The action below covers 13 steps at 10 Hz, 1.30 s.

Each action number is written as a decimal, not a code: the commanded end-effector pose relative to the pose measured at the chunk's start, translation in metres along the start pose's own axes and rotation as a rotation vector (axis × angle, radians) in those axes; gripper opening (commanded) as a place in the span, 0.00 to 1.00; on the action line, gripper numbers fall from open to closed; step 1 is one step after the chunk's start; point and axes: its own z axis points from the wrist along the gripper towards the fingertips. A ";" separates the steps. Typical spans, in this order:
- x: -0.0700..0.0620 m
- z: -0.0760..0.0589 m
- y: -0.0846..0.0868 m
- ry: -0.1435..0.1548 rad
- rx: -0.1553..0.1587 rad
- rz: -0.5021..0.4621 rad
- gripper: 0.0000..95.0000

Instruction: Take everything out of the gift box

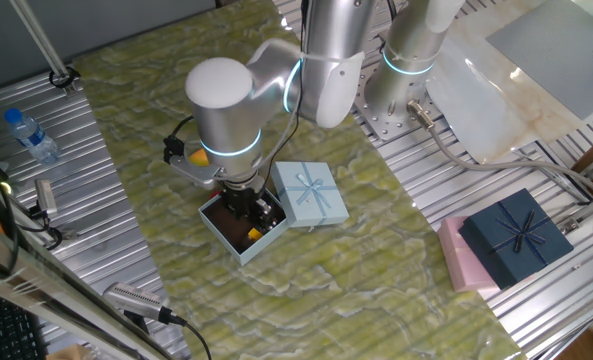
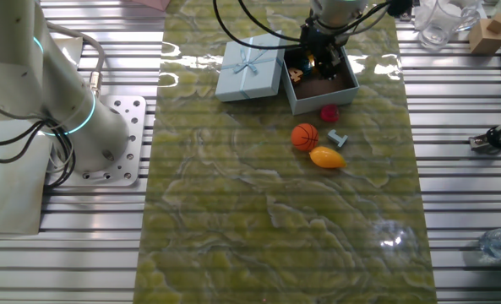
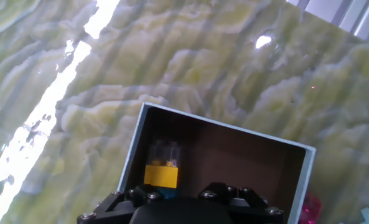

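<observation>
Gripper (image 2: pixel 319 61) reaches down into the pale-blue gift box (image 2: pixel 343 87); its fingers are apart. Dark brown inside, the box sits on the green marbled counter (image 2: pixel 275 211), touching its bowed lid (image 2: pixel 249 68). The hand view and one fixed view show a yellow block (image 3: pixel 160 175) inside. The other fixed view shows the basketball (image 2: pixel 305 136), mango (image 2: pixel 327 157) and magenta piece (image 2: pixel 329 112) lying outside.
</observation>
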 end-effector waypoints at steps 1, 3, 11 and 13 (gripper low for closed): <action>-0.001 0.002 0.000 -0.001 -0.002 -0.001 0.60; -0.003 0.007 0.002 -0.010 -0.012 0.003 0.60; -0.005 0.012 0.000 -0.024 -0.012 -0.015 0.60; -0.005 0.012 -0.001 -0.030 -0.051 -0.008 0.60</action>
